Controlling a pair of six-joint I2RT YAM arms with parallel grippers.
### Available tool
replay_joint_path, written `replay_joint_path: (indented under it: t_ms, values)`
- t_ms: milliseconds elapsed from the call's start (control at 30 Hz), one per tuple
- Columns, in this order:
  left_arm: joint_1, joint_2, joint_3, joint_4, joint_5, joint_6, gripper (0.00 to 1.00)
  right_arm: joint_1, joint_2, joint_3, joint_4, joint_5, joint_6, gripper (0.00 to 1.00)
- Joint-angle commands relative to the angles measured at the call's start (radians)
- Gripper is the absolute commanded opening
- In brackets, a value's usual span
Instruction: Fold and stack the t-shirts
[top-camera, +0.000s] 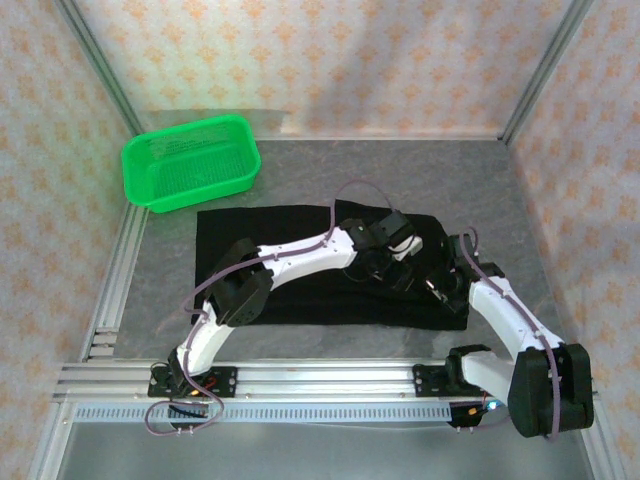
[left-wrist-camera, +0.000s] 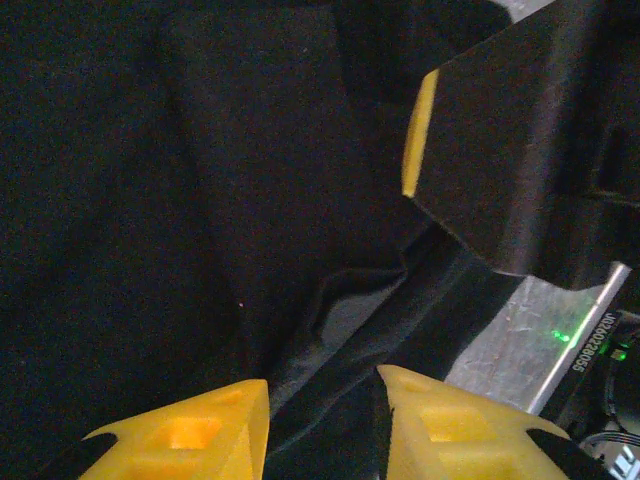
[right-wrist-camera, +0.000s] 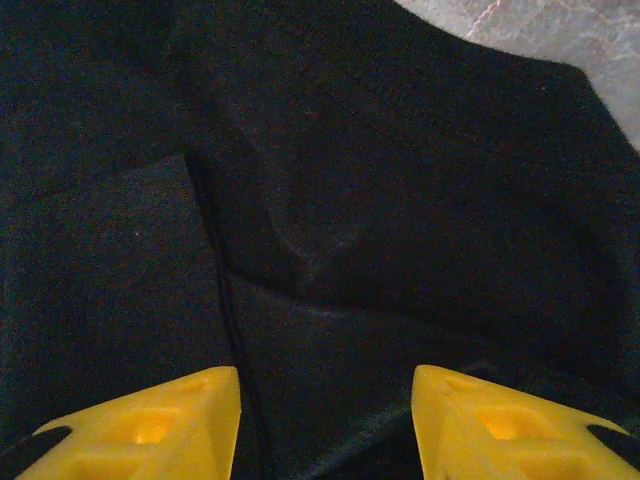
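Seat the left gripper (left-wrist-camera: 322, 400) squarely on the t-shirt (top-camera: 218, 232) fold at its right end (gripping or not, I cannot tell) while the right gripper (right-wrist-camera: 325, 385) hovers there, released.

A short printed code runs along a white sticker (left-wrist-camera: 597, 345) at the near right, mostly readable.
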Motion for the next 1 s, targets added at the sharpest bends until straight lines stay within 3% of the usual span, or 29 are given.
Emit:
replay_joint_path:
  t_ms: [0, 367, 633, 967]
  values:
    - [-0.013, 0.022, 0.026, -0.027, -0.035, 0.022, 0.33, -0.007, -0.01, 0.027, -0.03, 0.021, -0.012, 0.49]
    - [-0.023, 0.054, 0.084, -0.062, -0.054, 0.034, 0.22, -0.01, -0.011, 0.027, -0.03, 0.019, -0.013, 0.49]
    - [-0.023, 0.062, 0.112, -0.089, -0.058, 0.056, 0.0, -0.01, -0.017, 0.048, -0.037, 0.012, -0.014, 0.49]
    - [-0.023, 0.068, 0.136, -0.112, -0.044, 0.078, 0.0, -0.012, -0.046, 0.077, -0.065, 0.019, -0.023, 0.5]
